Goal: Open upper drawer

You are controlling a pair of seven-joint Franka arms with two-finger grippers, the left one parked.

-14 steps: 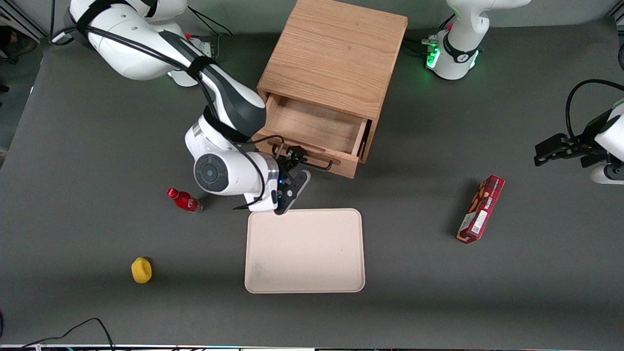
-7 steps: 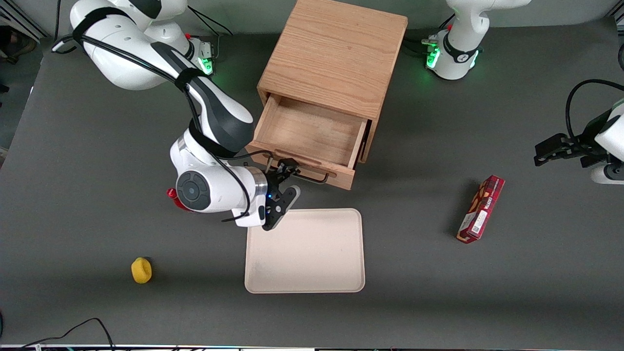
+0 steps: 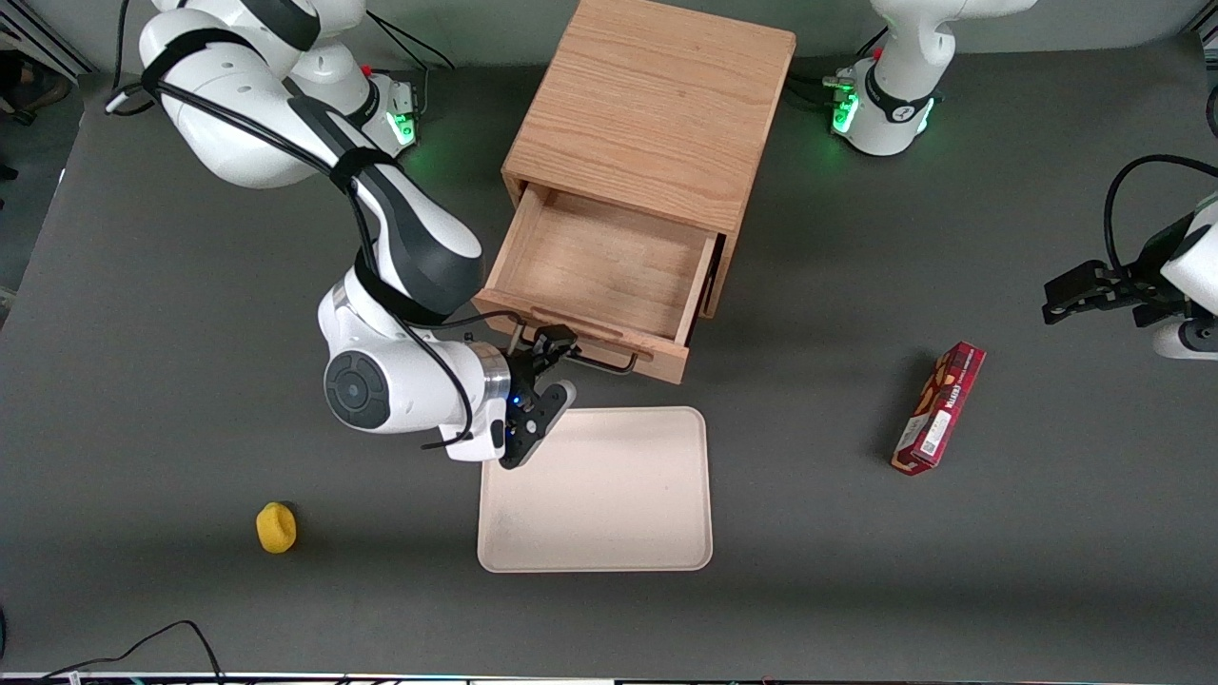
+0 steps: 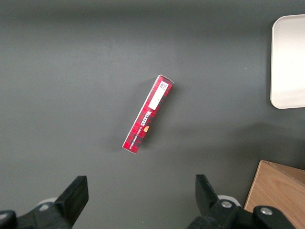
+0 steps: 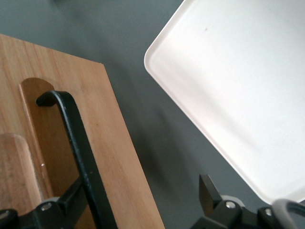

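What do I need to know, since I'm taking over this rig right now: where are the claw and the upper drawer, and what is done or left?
Claw: open, at the upper drawer's black wire handle. The bar runs between its fingers, close against one of them.
Upper drawer: pulled well out of the wooden cabinet, its bare wooden floor showing, nothing inside.
Beige tray: on the table, nearer the front camera than the drawer front, just under the wrist.
Done: the drawer is open for most of its depth.
Left: probably only a short further pull if full travel is wanted, then lift the claw clear of the handle.
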